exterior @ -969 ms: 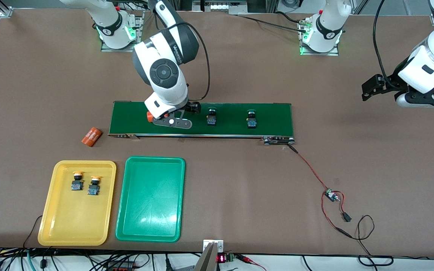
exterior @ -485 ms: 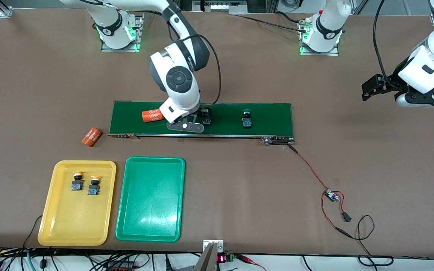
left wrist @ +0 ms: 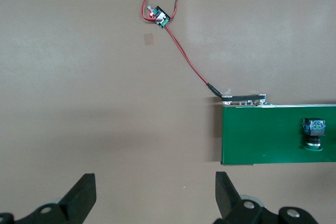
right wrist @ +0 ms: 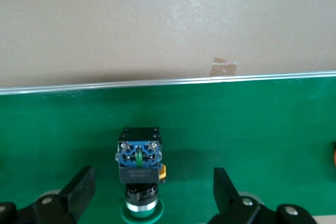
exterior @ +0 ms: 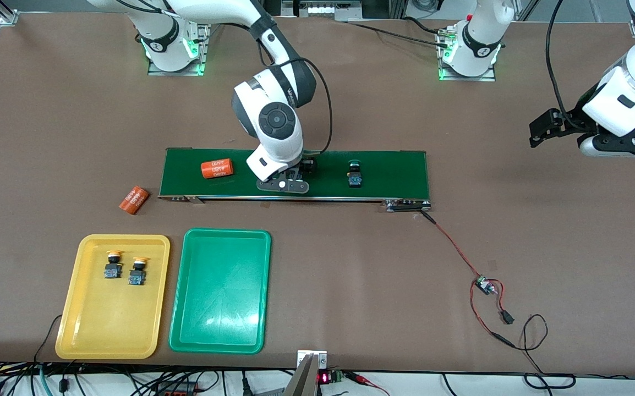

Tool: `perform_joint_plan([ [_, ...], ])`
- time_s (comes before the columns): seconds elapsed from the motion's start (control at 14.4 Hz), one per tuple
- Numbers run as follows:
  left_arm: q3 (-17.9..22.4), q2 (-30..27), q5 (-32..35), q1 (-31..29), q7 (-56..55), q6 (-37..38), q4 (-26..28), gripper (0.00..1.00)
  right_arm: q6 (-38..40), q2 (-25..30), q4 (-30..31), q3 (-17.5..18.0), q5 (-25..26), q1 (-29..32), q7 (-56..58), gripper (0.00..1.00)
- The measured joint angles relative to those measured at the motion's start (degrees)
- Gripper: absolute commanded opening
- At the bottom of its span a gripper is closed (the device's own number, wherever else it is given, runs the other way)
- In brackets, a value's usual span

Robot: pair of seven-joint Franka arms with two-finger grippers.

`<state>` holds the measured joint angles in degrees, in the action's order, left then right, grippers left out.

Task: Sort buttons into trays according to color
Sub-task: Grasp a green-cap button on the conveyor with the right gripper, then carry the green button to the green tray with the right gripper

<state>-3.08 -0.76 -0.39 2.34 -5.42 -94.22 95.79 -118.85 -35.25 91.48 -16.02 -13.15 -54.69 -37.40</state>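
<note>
On the dark-green belt (exterior: 394, 170) lies a green-capped button (right wrist: 139, 174), straight between the wide-apart fingers of my right gripper (right wrist: 152, 192), which hangs low over it and is open. In the front view the right gripper (exterior: 301, 171) hides most of this button. A second green-capped button (exterior: 355, 176) (left wrist: 314, 134) lies on the belt toward the left arm's end. Two yellow-capped buttons (exterior: 112, 265) (exterior: 137, 273) rest in the yellow tray (exterior: 108, 324). Beside it the green tray (exterior: 220, 297) holds nothing. My left gripper (exterior: 540, 132) (left wrist: 153, 200) waits open over bare table.
One orange cylinder (exterior: 217, 168) lies on the belt toward the right arm's end, another (exterior: 133, 199) on the table off that end. Red and black wires run from the belt's motor end to a small circuit board (exterior: 482, 285) (left wrist: 160, 17).
My right arm has moved along the belt from over the orange cylinder to over the green-capped button. The belt has carried both buttons and the cylinder toward the right arm's end. The left arm stays still.
</note>
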Motion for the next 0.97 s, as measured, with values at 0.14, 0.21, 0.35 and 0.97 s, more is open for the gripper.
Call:
perform_joint_plan([
  [0.14, 0.0, 0.0, 0.0, 0.0, 0.0, 0.0, 0.0, 1.0, -1.51, -1.01, -0.01, 0.01, -0.03, -0.09, 0.18, 0.83],
  [0.21, 0.0, 0.0, 0.0, 0.0, 0.0, 0.0, 0.0, 1.0, -2.3, -1.59, -0.01, 0.02, -0.04, -0.22, 0.24, 0.63],
  [0.35, 0.0, 0.0, 0.0, 0.0, 0.0, 0.0, 0.0, 1.0, -3.58, -2.51, -0.02, 0.02, -0.09, -0.54, 0.25, 0.3],
  [0.97, 0.0, 0.0, 0.0, 0.0, 0.0, 0.0, 0.0, 1.0, -3.83, -0.69, -1.66, -1.57, -0.31, 1.2, -0.56, 0.07],
])
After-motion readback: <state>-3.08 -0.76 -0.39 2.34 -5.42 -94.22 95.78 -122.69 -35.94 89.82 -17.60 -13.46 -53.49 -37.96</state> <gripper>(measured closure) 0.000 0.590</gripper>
